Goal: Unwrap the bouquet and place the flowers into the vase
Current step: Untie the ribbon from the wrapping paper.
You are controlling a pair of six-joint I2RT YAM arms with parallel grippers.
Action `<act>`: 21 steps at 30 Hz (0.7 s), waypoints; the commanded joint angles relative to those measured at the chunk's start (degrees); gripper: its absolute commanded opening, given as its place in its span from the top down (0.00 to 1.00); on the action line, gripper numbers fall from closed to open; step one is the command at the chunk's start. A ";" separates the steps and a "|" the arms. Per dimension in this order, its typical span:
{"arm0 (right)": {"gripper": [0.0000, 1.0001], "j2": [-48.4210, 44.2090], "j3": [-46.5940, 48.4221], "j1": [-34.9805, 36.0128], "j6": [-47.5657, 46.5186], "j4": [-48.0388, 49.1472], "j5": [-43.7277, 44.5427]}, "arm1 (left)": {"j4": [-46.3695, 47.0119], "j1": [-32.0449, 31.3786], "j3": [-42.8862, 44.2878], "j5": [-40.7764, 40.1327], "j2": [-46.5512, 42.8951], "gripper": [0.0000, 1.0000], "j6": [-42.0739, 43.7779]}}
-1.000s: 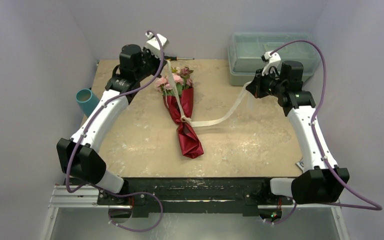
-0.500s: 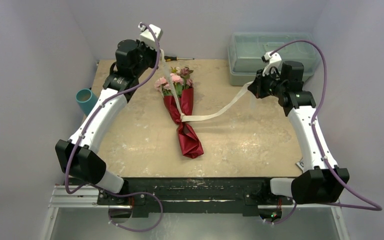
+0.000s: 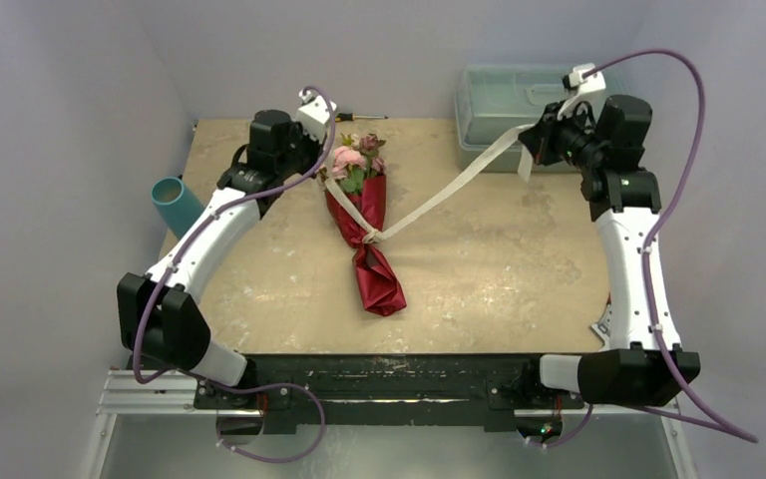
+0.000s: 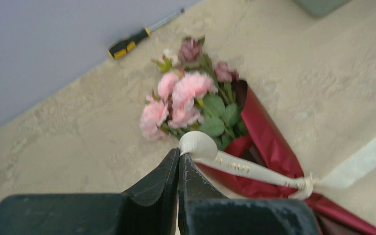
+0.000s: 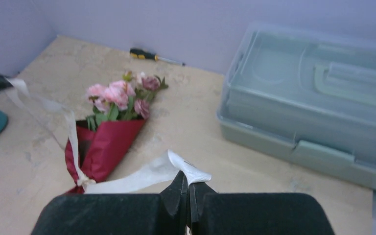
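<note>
Left gripper (image 4: pixel 178 157) and right gripper (image 5: pixel 187 185) each clamp a ribbon (image 4: pixel 245 168) end, bouquet (image 3: pixel 374 279) between them; a steady outward pull would only tighten the knot (image 4: pixel 304 183).

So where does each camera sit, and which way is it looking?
Top: above and behind the arms, looking down on the table; both whole arms show.
Left wrist: on the left arm, looking past the left gripper, shut on the ribbon, at the bouquet and screwdriver.
Right wrist: past the right gripper, pinching the ribbon's other end, toward the toolbox.
All share bouquet and ribbon.
</note>
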 commanded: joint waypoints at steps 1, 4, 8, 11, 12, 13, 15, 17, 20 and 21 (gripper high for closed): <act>1.00 0.54 7.73 0.04 4.95 4.19 -3.26 | -3.09 0.53 -5.53 -4.13 -2.80 1.00 2.97; 1.00 0.88 8.93 0.04 5.73 4.27 -3.94 | -2.57 0.53 -8.88 -8.51 -3.05 1.00 4.32; 1.00 0.92 8.81 0.04 3.84 3.51 -2.18 | -1.92 1.65 -10.99 -15.29 -2.09 1.00 5.44; 1.00 0.73 8.18 0.06 3.04 2.97 -1.22 | -0.83 3.23 -11.41 -18.40 -1.06 1.00 6.11; 1.00 0.59 7.82 0.04 3.03 2.89 -0.80 | -0.59 3.58 -11.43 -19.12 -0.58 1.00 6.62; 1.00 0.47 7.35 0.04 3.03 2.82 -0.53 | -0.55 3.74 -11.26 -19.52 -0.13 1.00 7.08; 1.00 0.54 6.43 0.04 1.28 2.11 -0.35 | -0.97 3.91 -10.67 -18.62 0.83 1.00 7.25; 1.00 0.77 5.52 0.04 0.39 1.07 -0.36 | -3.26 4.08 -9.10 -13.59 1.71 1.00 6.85; 1.00 0.23 2.81 0.04 -2.04 -0.23 1.59 | -4.91 4.21 -8.16 -4.03 1.37 0.79 6.86; 1.00 -0.96 -0.15 0.04 -5.48 -1.42 4.90 | -7.16 4.22 -6.65 3.20 0.84 0.61 7.37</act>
